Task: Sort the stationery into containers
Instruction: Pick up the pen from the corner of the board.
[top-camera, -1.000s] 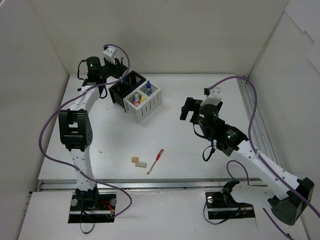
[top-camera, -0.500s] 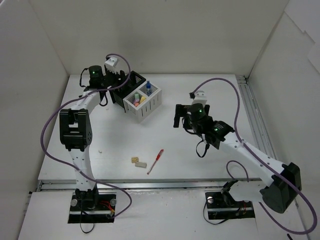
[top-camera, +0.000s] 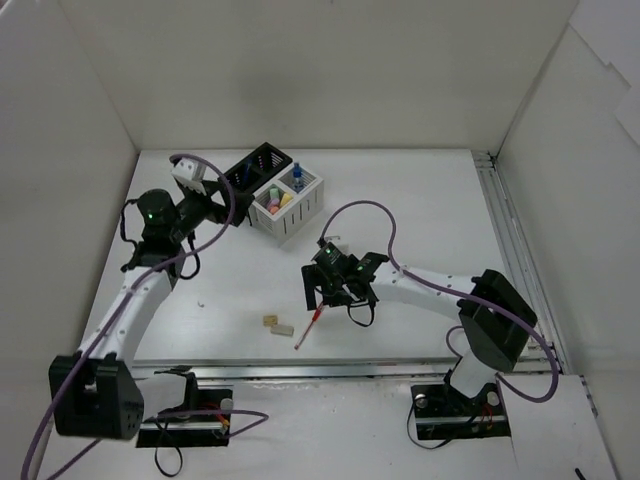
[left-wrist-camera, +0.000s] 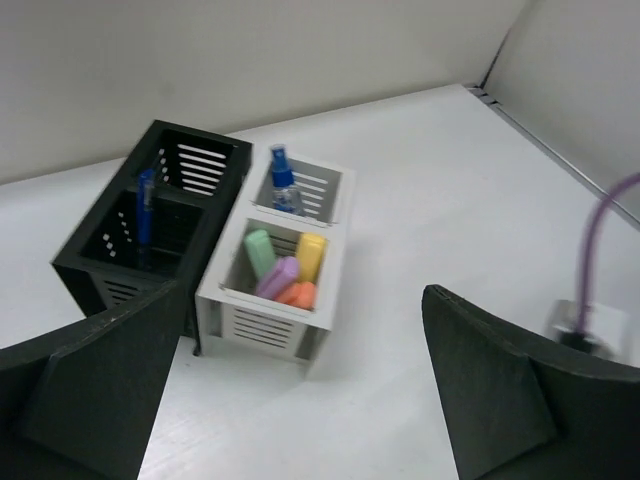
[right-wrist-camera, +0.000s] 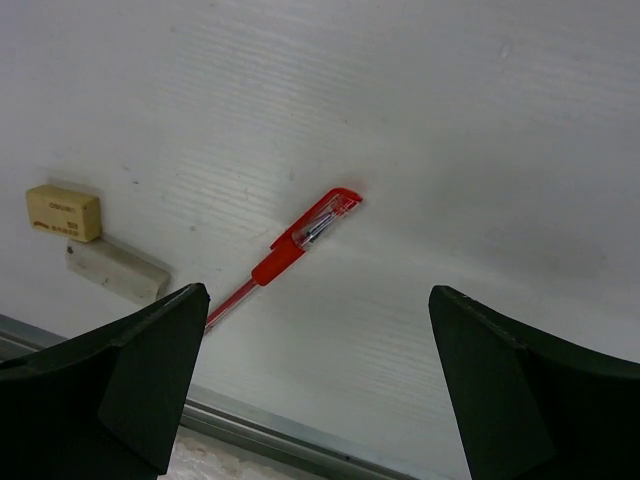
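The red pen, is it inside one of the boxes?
No, the red pen lies flat on the white table, out in the open beside two erasers.

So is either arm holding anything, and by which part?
Nothing is held. The left arm's fingers are open and empty; the right arm's fingers are spread above the red pen.

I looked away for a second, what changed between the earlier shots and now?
The right tool swung left and toward the near edge, now open above the red pen. The left tool drew back from the black box, open. Pen, erasers, black box and white box stayed put.
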